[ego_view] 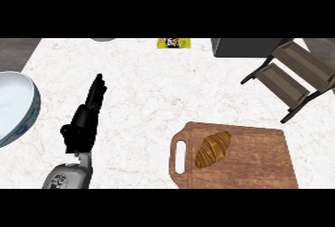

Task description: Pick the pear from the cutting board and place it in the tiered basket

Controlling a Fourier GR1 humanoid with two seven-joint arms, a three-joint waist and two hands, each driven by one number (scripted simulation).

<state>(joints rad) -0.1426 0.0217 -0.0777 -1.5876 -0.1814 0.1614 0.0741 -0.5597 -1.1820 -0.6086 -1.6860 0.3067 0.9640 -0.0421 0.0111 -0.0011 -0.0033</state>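
Note:
A brown wooden cutting board (255, 159) with a handle slot lies at the lower right of the counter. On it rests an elongated, brown-striped item shaped like a croissant (213, 149); this is the pear. The dark tiered basket (294, 73) stands at the upper right, its two shelves slanting toward the board. My left hand (85, 119) is at the left of the counter, fingers straight and pointing away, holding nothing, well apart from the board. My right hand is out of sight.
A large white bowl with a blue-grey rim (23, 111) sits at the left edge, close to my left hand. A small yellow packet (173, 43) lies at the far edge, and a dark grey box (245, 47) stands behind the basket.

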